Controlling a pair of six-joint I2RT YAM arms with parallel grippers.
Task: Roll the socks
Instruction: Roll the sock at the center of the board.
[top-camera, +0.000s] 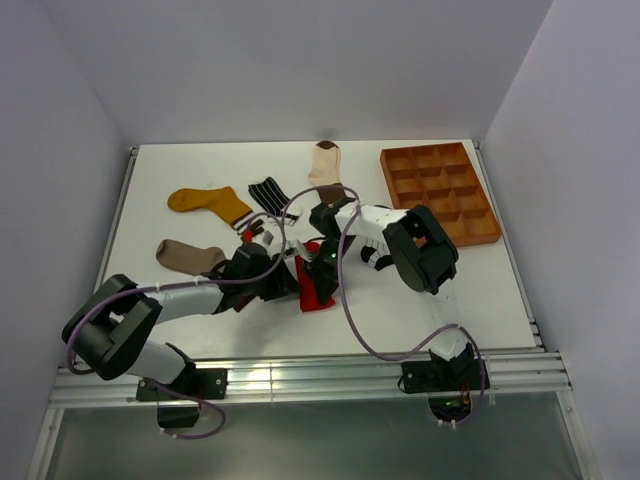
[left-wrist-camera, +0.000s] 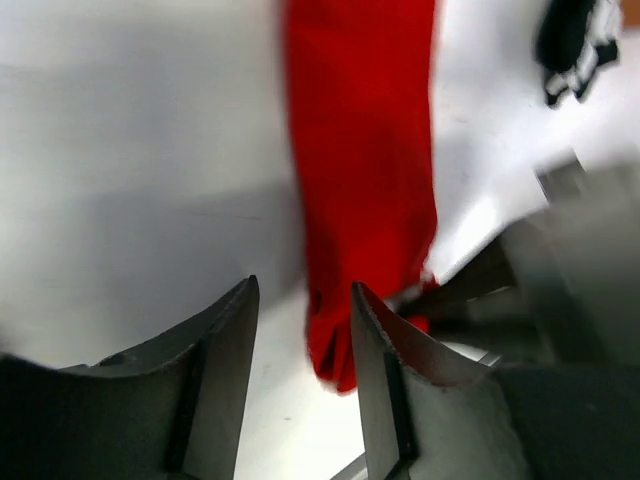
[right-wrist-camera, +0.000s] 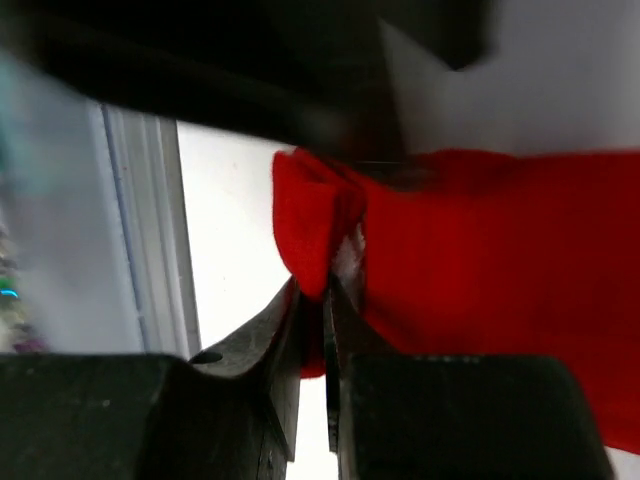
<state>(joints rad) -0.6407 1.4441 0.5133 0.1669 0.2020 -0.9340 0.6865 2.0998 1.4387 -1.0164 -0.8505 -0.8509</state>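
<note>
A red sock (top-camera: 318, 288) lies on the white table between my two grippers. In the left wrist view the red sock (left-wrist-camera: 360, 170) stretches away from the camera. Its near end sits loose in the gap of my left gripper (left-wrist-camera: 303, 300), which is open. My right gripper (right-wrist-camera: 325, 292) is shut on a folded edge of the red sock (right-wrist-camera: 480, 260). From above, the left gripper (top-camera: 287, 275) and right gripper (top-camera: 320, 256) meet over that sock. Farther back lie a mustard sock (top-camera: 208, 203), a taupe sock (top-camera: 186, 257), a black-white striped sock (top-camera: 270, 194) and a cream-and-brown sock (top-camera: 327, 163).
A brown compartmented tray (top-camera: 438, 192) stands at the back right of the table. Metal rails (top-camera: 300, 375) run along the near edge. White walls close in the table on three sides.
</note>
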